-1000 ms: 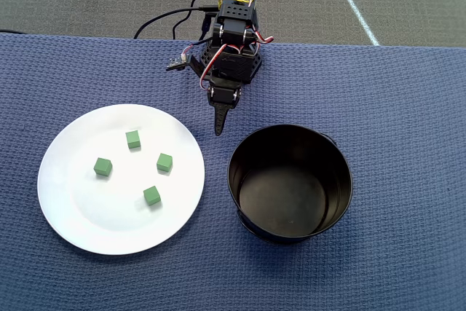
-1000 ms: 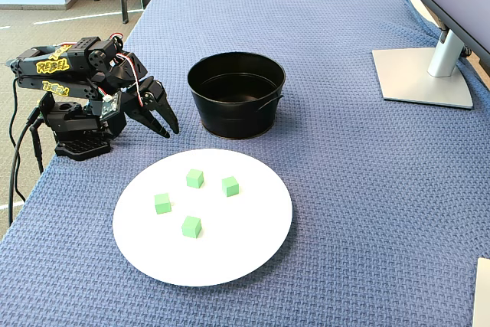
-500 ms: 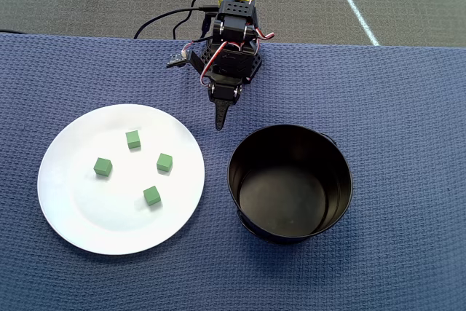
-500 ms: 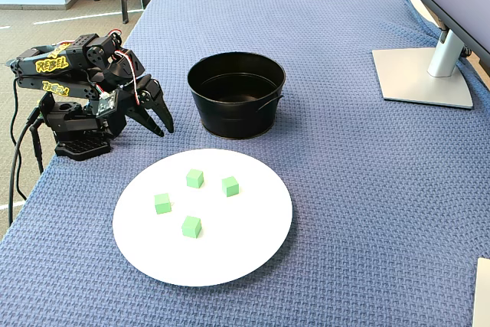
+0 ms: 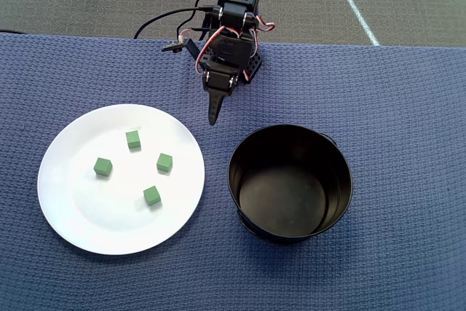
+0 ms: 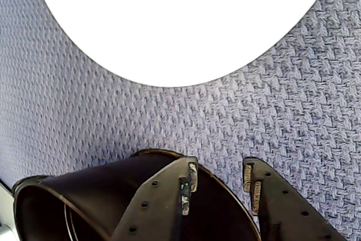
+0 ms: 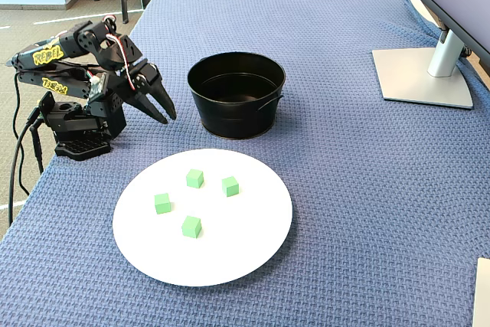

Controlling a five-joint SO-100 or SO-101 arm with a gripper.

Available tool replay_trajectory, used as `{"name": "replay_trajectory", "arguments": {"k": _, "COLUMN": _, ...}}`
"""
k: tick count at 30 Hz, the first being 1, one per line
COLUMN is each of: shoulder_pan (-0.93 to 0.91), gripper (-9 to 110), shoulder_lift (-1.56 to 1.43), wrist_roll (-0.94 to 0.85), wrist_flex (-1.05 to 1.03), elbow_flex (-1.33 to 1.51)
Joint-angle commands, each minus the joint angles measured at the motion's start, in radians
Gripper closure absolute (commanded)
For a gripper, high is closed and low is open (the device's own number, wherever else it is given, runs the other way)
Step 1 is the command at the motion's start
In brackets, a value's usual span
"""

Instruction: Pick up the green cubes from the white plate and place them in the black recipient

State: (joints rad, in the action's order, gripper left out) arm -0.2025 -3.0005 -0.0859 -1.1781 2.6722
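The gripper [image 7: 164, 111] hangs empty over the cloth near the arm's base, its two fingers a little parted with nothing between them, as the wrist view [image 6: 221, 180] shows. All four green cubes [image 5: 159, 162] lie loose and well apart on the white plate [image 5: 73, 209], none touching another, and the black recipient [image 5: 291, 180] stands just beside the plate with nothing inside it that can be seen. To do the first pick well, the arm should reach out over the plate rim, widen the fingers, come down squarely astride one cube, likely the nearest one [image 7: 194, 178], and close on flat faces so it does not skid on the glossy plate. The table is covered with a blue waffle-weave cloth [image 7: 352, 189]; a monitor stand [image 7: 425, 74] sits at the fixed view's right edge, and carpeted floor with what seem to be chair legs lies beyond.
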Motion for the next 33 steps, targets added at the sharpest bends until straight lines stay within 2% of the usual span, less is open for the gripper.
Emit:
{"name": "replay_trajectory", "arguments": {"k": 1, "shoulder_pan": -0.044, "gripper": 102, "shoulder_lift": 0.095, "wrist_roll": 0.015, "wrist_flex": -0.008, "elbow_flex": -0.153}}
{"name": "replay_trajectory", "arguments": {"k": 5, "shoulder_pan": -0.069, "gripper": 102, "shoulder_lift": 0.265, "wrist_roll": 0.1, "wrist_flex": -0.035, "elbow_flex": -0.327}}
{"name": "replay_trajectory", "arguments": {"k": 13, "shoulder_pan": -0.17, "gripper": 95, "shoulder_lift": 0.554, "wrist_roll": -0.005, "wrist_flex": -0.104, "elbow_flex": -0.56}}
{"name": "replay_trajectory", "arguments": {"k": 17, "shoulder_pan": -0.225, "gripper": 82, "shoulder_lift": 0.707, "wrist_roll": 0.002, "wrist_flex": -0.006, "elbow_flex": -0.586}}
{"name": "replay_trajectory", "arguments": {"k": 22, "shoulder_pan": -0.275, "gripper": 76, "shoulder_lift": 0.897, "wrist_roll": 0.038, "wrist_flex": 0.025, "elbow_flex": -0.664}}
{"name": "replay_trajectory", "arguments": {"k": 29, "shoulder_pan": -0.337, "gripper": 77, "shoulder_lift": 1.143, "wrist_roll": 0.077, "wrist_flex": 0.117, "elbow_flex": -0.749}}
{"name": "replay_trajectory", "arguments": {"k": 33, "shoulder_pan": -0.311, "gripper": 77, "shoulder_lift": 1.249, "wrist_roll": -0.028, "wrist_flex": 0.121, "elbow_flex": -0.813}}
